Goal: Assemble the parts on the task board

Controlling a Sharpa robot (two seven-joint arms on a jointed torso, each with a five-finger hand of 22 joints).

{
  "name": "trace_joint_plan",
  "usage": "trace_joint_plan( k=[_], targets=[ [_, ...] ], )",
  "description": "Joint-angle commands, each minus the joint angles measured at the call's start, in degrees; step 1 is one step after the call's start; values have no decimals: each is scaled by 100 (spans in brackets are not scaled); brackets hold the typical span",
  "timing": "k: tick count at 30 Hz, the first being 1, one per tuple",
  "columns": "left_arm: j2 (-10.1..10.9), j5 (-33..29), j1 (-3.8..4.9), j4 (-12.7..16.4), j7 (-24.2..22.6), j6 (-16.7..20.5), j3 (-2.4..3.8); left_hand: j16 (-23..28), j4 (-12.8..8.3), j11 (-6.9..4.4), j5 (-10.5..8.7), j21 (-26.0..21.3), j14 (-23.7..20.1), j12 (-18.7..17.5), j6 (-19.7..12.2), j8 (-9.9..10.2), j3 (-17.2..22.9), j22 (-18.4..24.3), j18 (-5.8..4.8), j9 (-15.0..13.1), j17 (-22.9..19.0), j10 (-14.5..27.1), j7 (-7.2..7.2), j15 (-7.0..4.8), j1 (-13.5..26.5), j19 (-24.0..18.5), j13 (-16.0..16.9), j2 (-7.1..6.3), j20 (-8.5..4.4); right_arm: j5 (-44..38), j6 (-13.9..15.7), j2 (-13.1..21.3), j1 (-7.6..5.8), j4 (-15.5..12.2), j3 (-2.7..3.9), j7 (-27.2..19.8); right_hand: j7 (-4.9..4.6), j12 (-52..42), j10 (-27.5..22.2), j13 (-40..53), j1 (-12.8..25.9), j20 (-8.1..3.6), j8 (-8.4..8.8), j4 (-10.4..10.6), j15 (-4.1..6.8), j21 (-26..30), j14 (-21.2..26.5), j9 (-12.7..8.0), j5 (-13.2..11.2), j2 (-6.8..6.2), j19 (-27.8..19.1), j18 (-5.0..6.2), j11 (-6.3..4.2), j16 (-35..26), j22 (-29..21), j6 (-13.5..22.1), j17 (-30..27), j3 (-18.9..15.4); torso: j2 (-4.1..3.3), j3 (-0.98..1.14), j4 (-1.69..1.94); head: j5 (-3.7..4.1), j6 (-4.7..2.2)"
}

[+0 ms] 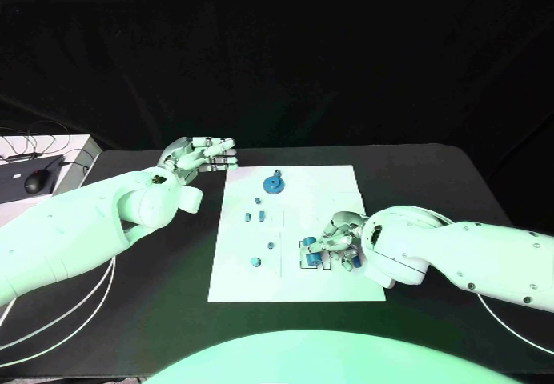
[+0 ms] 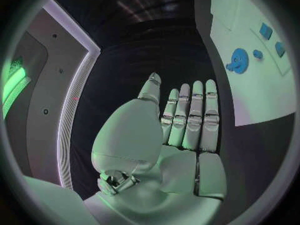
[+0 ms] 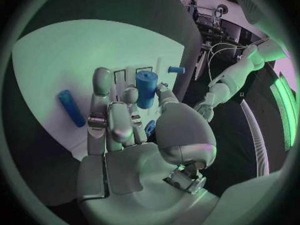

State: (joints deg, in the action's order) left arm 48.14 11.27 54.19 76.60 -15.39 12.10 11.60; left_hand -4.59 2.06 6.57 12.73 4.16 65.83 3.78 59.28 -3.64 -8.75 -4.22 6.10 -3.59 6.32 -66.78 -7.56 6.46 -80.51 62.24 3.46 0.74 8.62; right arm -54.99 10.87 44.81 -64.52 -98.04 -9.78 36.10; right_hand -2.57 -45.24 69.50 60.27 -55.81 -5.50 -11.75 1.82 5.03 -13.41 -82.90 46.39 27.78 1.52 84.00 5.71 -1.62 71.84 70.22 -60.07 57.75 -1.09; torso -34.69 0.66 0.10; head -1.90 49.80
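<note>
Fingers (image 3: 128, 97) of right hand (image 3: 125, 130) pinch blue cylinder (image 3: 146, 87) on its side — small, rigid, prob. slick; grip mid-barrel. Left hand (image 2: 181, 130) flat, fingers together.

task board (image 1: 318, 284): white | parts: blue, incl. gear (image 1: 272, 184) and cylinder (image 3: 146, 87) | table (image 1: 415, 168): black | arms: white | left hand (image 1: 198, 154), right hand (image 1: 337, 244): silver
</note>
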Motion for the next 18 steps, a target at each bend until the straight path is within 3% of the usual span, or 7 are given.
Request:
trace_joint_plan(
  k=[1, 8, 15, 18],
  targets=[
    [-3, -16, -3, 10, -19, -117, 2, -17, -9, 33, 4, 3, -52, -22, -30, 5, 28, 1, -30, 4, 4, -4, -15, 7, 45, -8, 2, 23, 7, -69, 14, -22, 10, 36, -3, 11, 7, 5, 12, 0, -1, -42, 8, -202, 20, -16, 4, -13, -147, 56, 191, -91, -20, -22, 4, -51, 8, 241, 2, -3, 0, -3, 0],
    [-1, -16, -3, 13, -11, -116, 2, -6, -3, 37, 2, -1, -77, -22, -31, 4, 28, 3, -32, 4, 1, 5, -16, 15, 47, -20, 1, 19, 12, -62, -85, -50, 10, 85, -3, 21, -3, 26, 1, -14, 34, -36, 20, -129, 13, 9, 7, -27, -363, 51, 187, -88, -11, -27, 1, -52, 5, 187, -2, -2, 0, 0, 0],
    [3, -16, -3, 13, -8, -113, 2, -6, -3, 37, 2, -1, -77, -22, -31, 4, 28, 3, -32, 4, 1, 5, -16, 15, 47, -20, 1, 19, 12, -74, -37, -69, 13, 112, -3, 20, -9, 58, -9, -44, 148, -27, 21, 120, 5, 40, 7, -25, -1432, -31, 188, -80, 2, -29, -7, -51, 10, 20, -2, 1, 0, -3, -1],
    [3, -16, -3, 12, -8, -113, 2, -7, -2, 38, 2, 0, -79, -23, -31, 4, 30, 3, -32, 4, 1, 7, -18, 16, 45, -22, 1, 23, 13, -87, -4, -71, 15, 115, -3, 18, -8, 56, -10, -50, 186, -21, 22, 411, 4, 48, 5, -28, -1893, -176, 188, -75, 11, -29, -10, -50, 17, 57, 1, 0, -3, -2, -5]
  ],
)
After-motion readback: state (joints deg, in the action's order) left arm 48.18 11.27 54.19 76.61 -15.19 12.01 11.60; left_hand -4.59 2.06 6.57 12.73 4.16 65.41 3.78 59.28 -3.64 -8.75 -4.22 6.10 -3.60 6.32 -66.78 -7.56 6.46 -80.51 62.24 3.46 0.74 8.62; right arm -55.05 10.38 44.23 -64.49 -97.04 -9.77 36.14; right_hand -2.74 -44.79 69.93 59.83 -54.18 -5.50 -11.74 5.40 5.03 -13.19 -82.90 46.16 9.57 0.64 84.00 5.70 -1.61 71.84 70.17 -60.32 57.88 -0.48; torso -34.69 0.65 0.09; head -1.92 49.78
